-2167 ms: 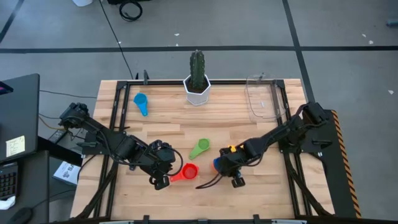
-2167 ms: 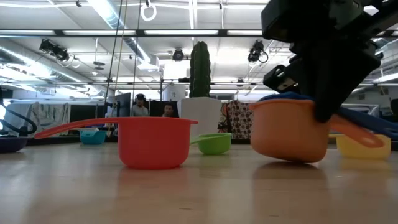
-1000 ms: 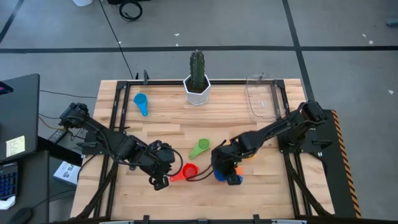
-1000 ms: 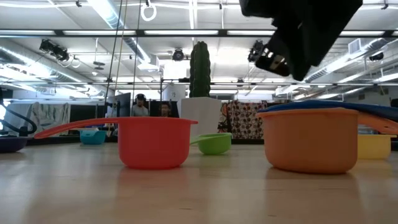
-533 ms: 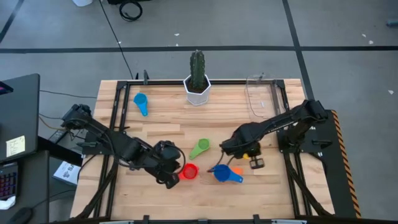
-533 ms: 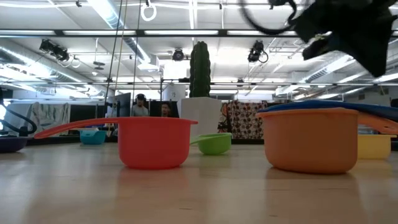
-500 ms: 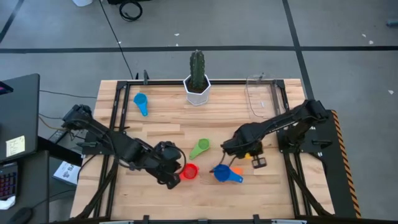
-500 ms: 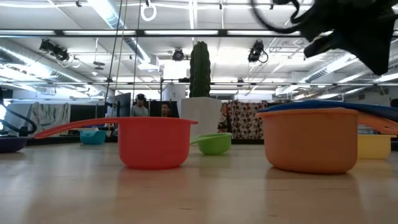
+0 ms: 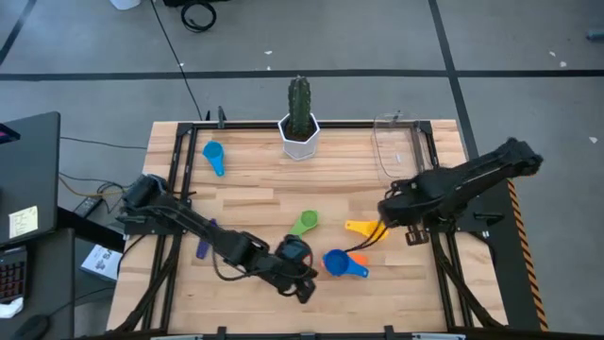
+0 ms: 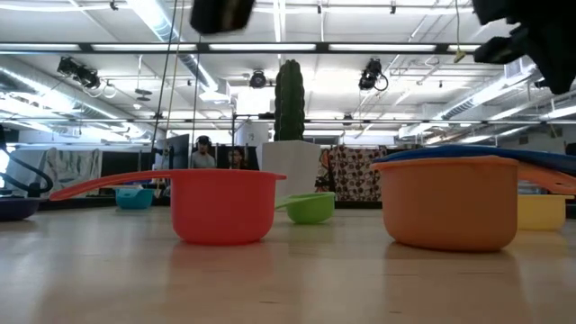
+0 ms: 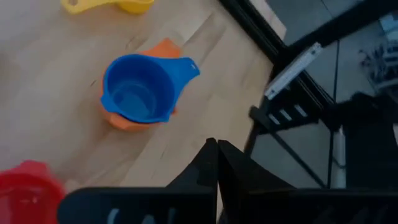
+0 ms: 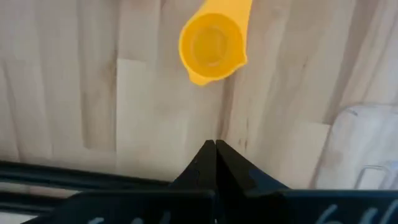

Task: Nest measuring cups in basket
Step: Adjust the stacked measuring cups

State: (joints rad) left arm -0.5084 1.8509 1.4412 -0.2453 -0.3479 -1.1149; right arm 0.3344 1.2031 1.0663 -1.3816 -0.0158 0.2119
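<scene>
Two of the measuring cups now sit nested: the blue cup (image 9: 334,262) is seated inside the orange cup (image 9: 359,258) near the middle of the table's (image 9: 245,194) front edge, where a moment ago the right gripper (image 9: 412,237) was still working over them. That gripper has since been drawn back toward the right edge, and its fingers are seen pressed fully together with nothing between them. The left gripper (image 9: 304,287) has been swung from the front-left area to the front middle, just beside the nested pair, and its fingers are likewise shut tight and empty; the red cup (image 10: 222,206) is hidden under that arm from above but is seen free on the wood in the low view. One pairing is thus judged done, while nothing has yet been placed in the basket (image 9: 396,149), which stands at the back right corner. The yellow cup (image 9: 362,228) is uncovered just inside the right gripper, the green cup (image 9: 303,224) lies at the centre, the light blue cup (image 9: 213,153) near the back left corner, and the purple cup (image 9: 203,247) toward the front left. Little room is left between the left gripper and the front edge. Open wood is offered between the centre and the basket, with only the cactus pot (image 9: 299,134) at the back edge to be avoided.
</scene>
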